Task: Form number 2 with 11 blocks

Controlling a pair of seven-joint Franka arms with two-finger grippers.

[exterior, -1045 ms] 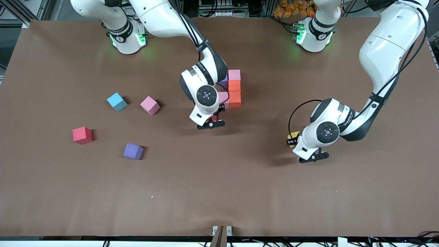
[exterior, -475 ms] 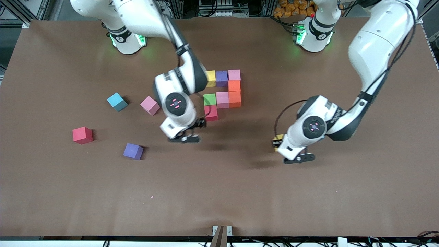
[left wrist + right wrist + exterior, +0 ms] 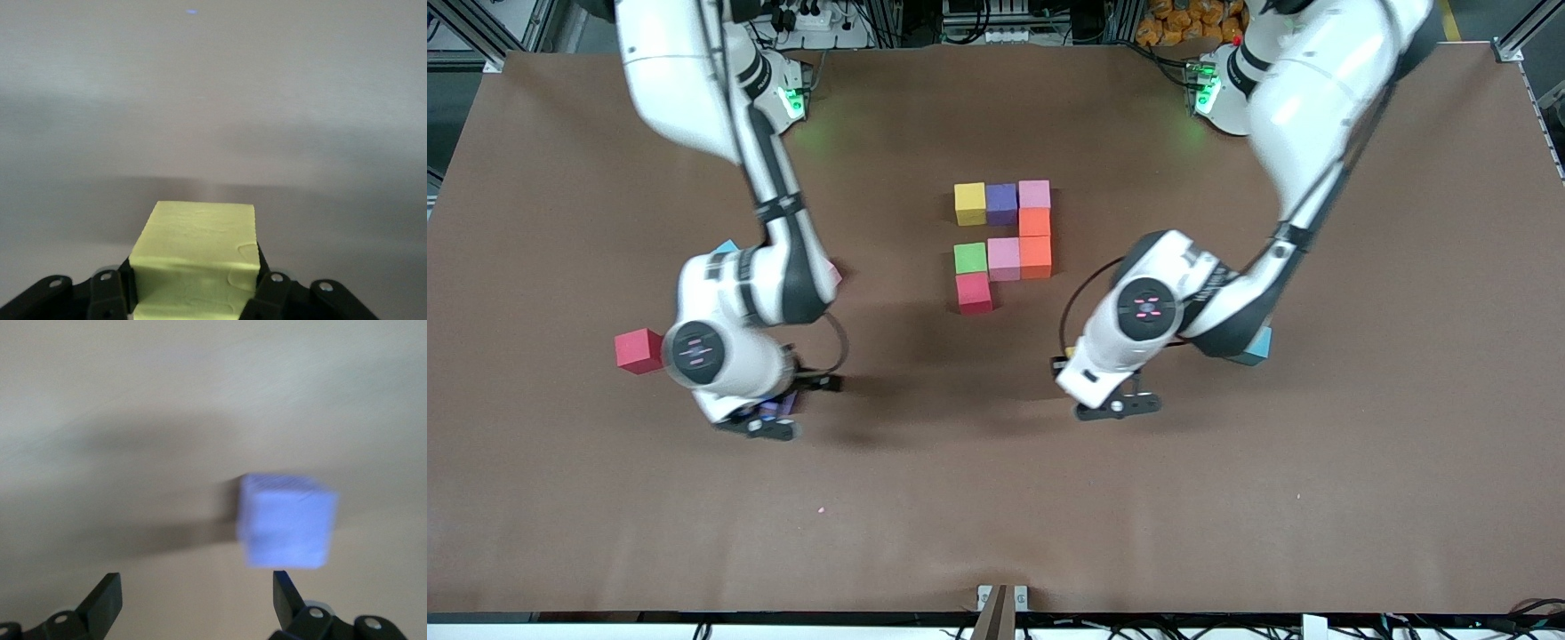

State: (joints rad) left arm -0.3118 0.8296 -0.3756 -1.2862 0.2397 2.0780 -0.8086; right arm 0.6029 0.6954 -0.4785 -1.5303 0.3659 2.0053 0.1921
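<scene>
Moved: your right gripper (image 3: 769, 418) has left the number 2 (image 3: 1005, 240) for the loose purple block (image 3: 287, 520).
Right claw: spread wide, empty.
Left gripper (image 3: 193, 293): clamps a yellow block (image 3: 197, 257), over bare table (image 3: 996, 498).

The whole worktop (image 3: 996, 498) is seen from a high camera facing both bases. Each wrist camera is aimed down, close, past its own gripper; only worktop surface is shared.

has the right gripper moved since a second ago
Yes. The right gripper left the red block in the figure and now hangs over the loose purple block.
</scene>
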